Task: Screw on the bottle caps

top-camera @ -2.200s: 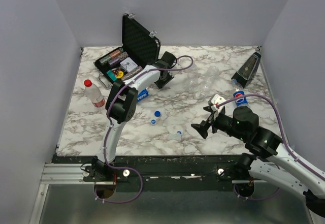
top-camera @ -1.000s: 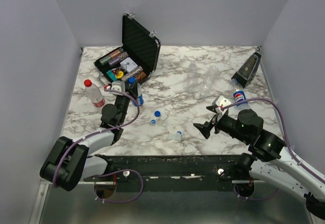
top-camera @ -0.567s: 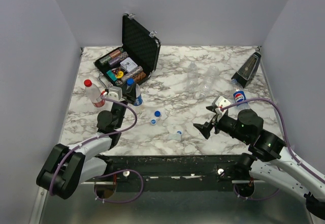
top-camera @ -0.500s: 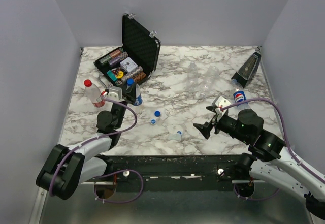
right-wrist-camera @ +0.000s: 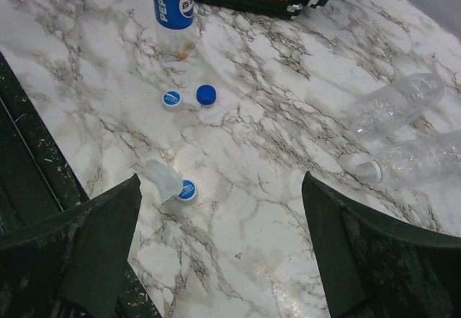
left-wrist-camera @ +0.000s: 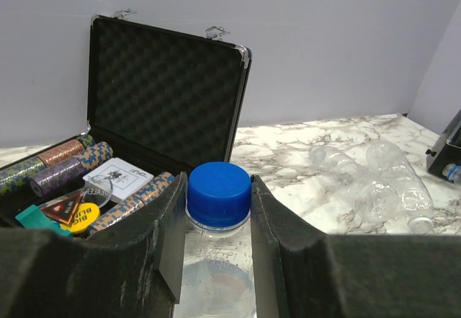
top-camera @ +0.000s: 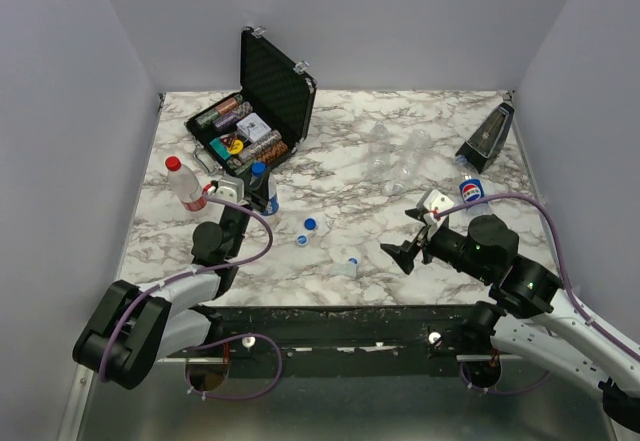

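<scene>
Hazards at capping stage. Left gripper (left-wrist-camera: 218, 184) closed snugly on upright, already capped Pepsi bottle (left-wrist-camera: 216, 278) beside poker case (left-wrist-camera: 166, 87); right gripper (top-camera: 402, 236) wide open, empty, above 3 loose blue caps (right-wrist-camera: 207, 94). 2 clear bottles (right-wrist-camera: 396, 105) lie close together. Harder squeeze may buckle or tip thin Pepsi bottle, scattering caps.

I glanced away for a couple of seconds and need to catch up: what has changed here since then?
The left gripper pulled back from beside the open case to the near left and now brackets the cap of the blue-capped bottle, though a firm grip cannot be confirmed. The right gripper, open, barely shifted. The loose blue caps, red-capped bottle and lying clear bottles stayed put.
</scene>
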Controlling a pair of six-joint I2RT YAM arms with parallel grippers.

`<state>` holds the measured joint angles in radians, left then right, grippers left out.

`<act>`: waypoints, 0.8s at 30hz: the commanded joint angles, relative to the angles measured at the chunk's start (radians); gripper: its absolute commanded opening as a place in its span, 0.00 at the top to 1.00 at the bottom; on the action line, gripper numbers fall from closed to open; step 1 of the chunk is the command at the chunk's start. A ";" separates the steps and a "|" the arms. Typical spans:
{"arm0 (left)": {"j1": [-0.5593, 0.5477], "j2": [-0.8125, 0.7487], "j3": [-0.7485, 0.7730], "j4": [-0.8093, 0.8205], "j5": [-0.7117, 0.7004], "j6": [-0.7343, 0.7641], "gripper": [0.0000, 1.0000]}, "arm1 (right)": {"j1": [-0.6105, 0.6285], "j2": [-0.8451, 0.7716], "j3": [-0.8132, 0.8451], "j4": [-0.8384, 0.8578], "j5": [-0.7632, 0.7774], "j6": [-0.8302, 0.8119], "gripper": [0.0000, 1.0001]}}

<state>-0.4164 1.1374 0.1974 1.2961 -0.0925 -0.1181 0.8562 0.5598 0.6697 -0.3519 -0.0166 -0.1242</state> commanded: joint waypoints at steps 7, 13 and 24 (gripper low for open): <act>-0.005 -0.007 -0.030 0.043 0.005 -0.005 0.52 | 0.001 -0.008 -0.007 0.025 -0.026 -0.011 0.01; -0.005 -0.030 -0.026 0.019 -0.009 -0.006 0.36 | 0.001 -0.003 -0.005 0.025 -0.034 -0.011 0.01; -0.005 -0.074 -0.029 -0.009 -0.036 -0.026 0.11 | 0.001 -0.006 -0.004 0.027 -0.028 -0.012 0.01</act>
<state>-0.4194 1.1046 0.1810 1.2903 -0.1020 -0.1246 0.8562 0.5602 0.6697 -0.3511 -0.0383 -0.1246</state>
